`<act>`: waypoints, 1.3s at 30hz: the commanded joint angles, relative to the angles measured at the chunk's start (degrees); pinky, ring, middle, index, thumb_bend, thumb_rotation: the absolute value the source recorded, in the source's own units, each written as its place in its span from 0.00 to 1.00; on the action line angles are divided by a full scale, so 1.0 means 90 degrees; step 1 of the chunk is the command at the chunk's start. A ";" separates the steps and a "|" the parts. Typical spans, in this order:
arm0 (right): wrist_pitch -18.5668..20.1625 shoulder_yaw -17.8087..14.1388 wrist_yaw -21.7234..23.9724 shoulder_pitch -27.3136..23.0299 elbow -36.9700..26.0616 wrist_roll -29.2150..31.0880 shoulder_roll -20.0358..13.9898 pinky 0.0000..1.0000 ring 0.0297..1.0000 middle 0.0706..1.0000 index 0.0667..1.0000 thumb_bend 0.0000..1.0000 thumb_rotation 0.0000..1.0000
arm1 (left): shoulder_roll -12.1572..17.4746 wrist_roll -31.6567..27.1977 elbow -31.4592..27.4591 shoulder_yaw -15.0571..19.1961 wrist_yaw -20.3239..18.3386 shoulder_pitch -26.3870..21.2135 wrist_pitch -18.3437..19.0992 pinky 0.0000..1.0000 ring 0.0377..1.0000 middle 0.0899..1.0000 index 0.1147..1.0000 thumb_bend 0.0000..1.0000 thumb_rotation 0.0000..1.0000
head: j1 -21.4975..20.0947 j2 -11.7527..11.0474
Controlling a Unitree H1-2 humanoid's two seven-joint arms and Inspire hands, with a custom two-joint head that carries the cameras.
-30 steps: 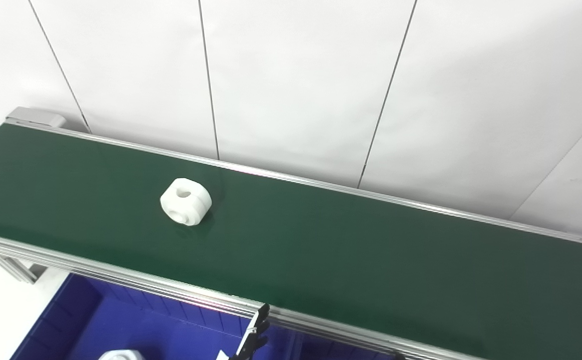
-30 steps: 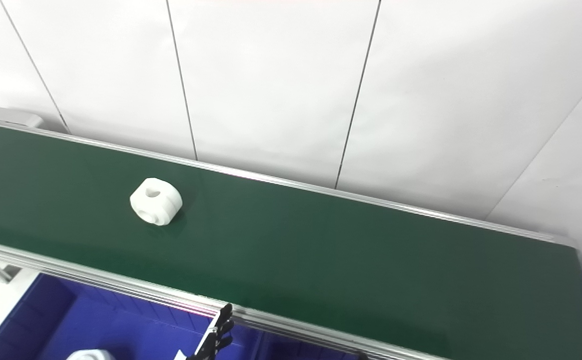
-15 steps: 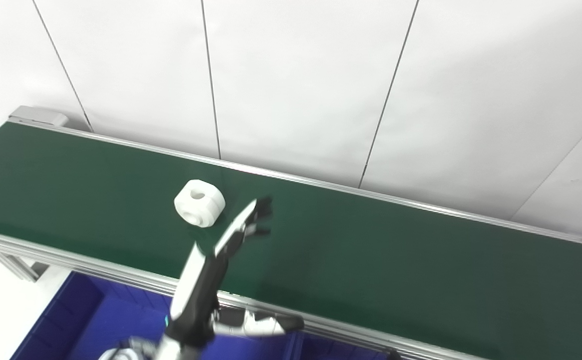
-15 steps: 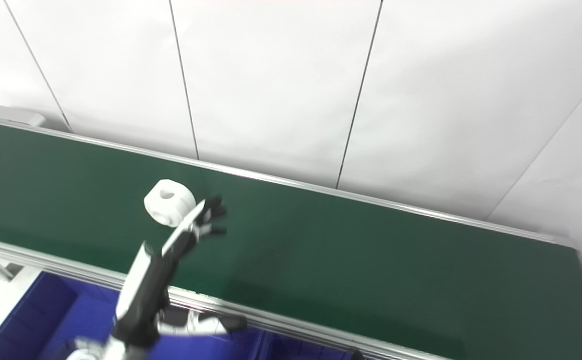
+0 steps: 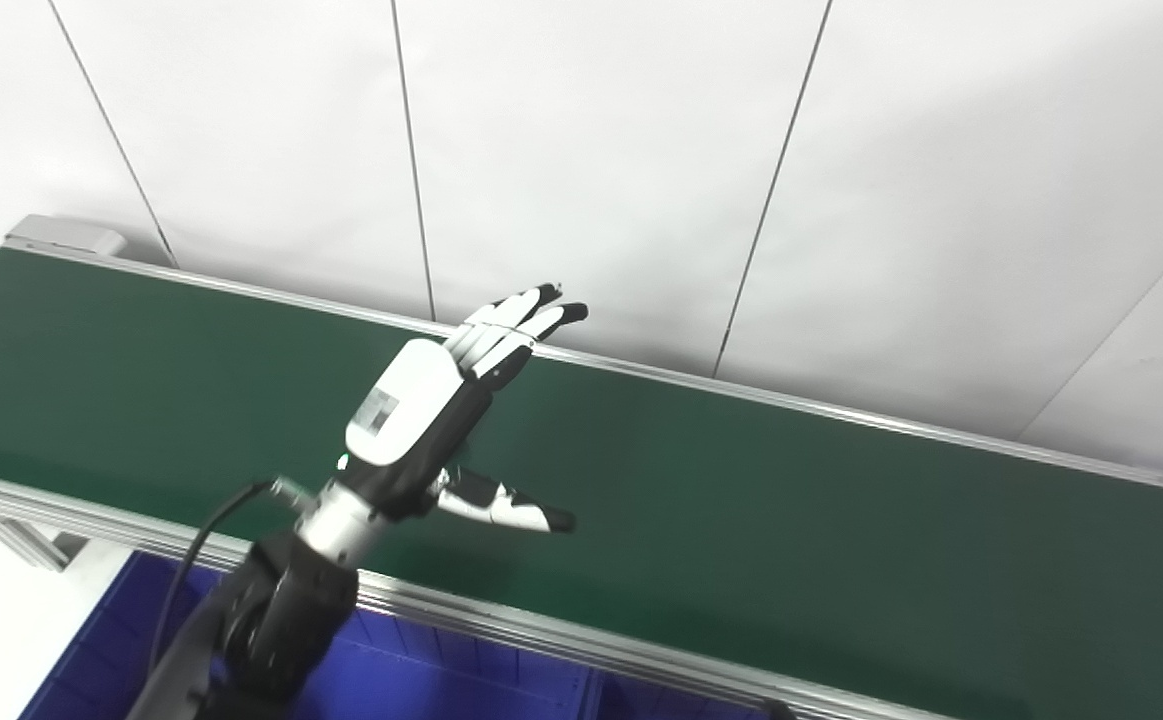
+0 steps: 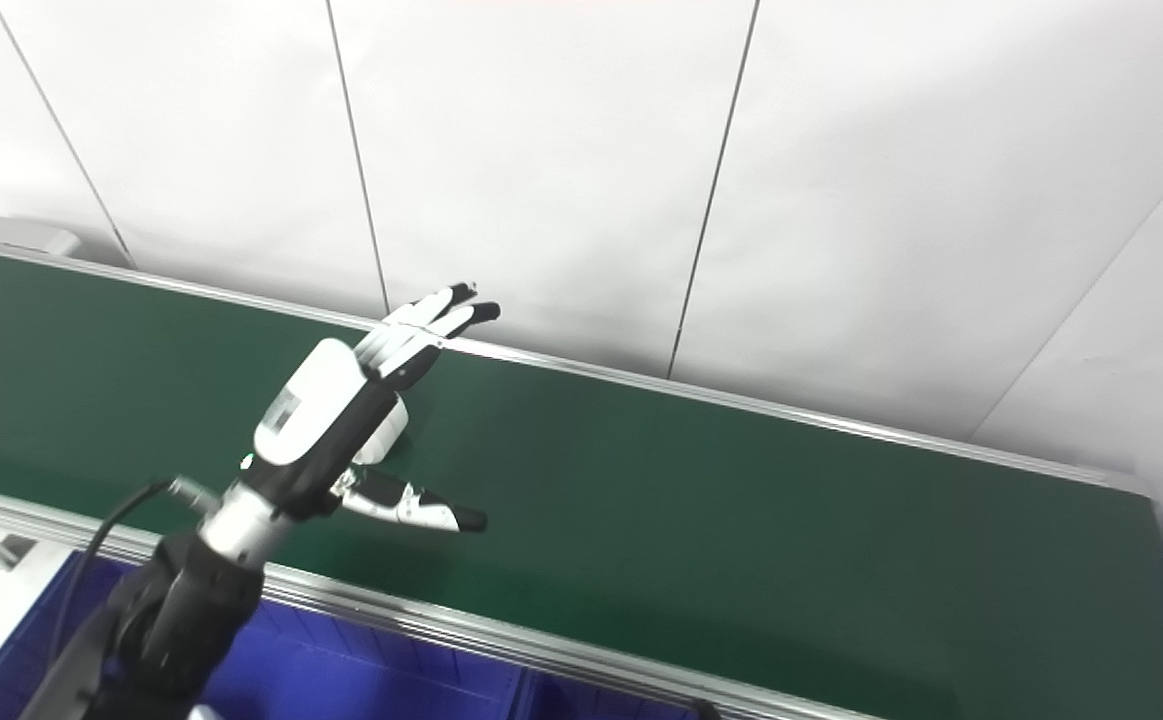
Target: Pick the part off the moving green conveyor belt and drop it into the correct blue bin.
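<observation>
Above the green belt (image 5: 741, 500), the left robot hand (image 5: 421, 420) has swung in, fingers spread and empty, now covering the white part (image 6: 388, 430), ready to grasp.

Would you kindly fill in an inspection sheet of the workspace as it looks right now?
Surface: green conveyor belt with aluminium side rails, running diagonally across the view.
Job's things: white part on the belt, mostly hidden behind the left hand; only a sliver shows in the right eye view. Blue bin below the near rail.
Clutter: nothing seen.
Hands: left hand open, fingers extended, thumb spread, above the belt at the part; no grasp visible. Right hand not in view.
Cables: black cable looping along the left forearm.
Surroundings: white panelled wall behind the belt.
</observation>
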 commanded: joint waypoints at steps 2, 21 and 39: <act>-0.0267 0.0037 0.0024 -0.0016 -0.0229 -0.0010 0.0049 1.00 0.98 1.00 1.00 0.72 0.99 | 0.0305 0.0340 0.0387 -0.0081 0.0154 -0.0548 -0.0085 1.00 0.98 0.99 0.93 1.00 0.22 | 0.0003 0.0006; -0.0239 0.0078 0.0076 -0.0009 -0.0228 0.0116 0.0069 1.00 0.98 1.00 1.00 0.70 0.97 | 0.1185 0.1054 0.2947 -0.1265 -0.0382 -0.2343 0.0104 0.94 0.94 0.94 0.90 1.00 0.26 | -0.0064 0.0080; -0.0204 0.0156 0.0079 0.0009 -0.0277 0.0167 0.0154 0.99 0.97 1.00 1.00 0.69 0.95 | 0.1301 0.0874 0.3077 -0.1887 -0.1833 -0.2974 0.0380 0.73 0.75 0.73 0.70 1.00 0.14 | -0.0119 0.0168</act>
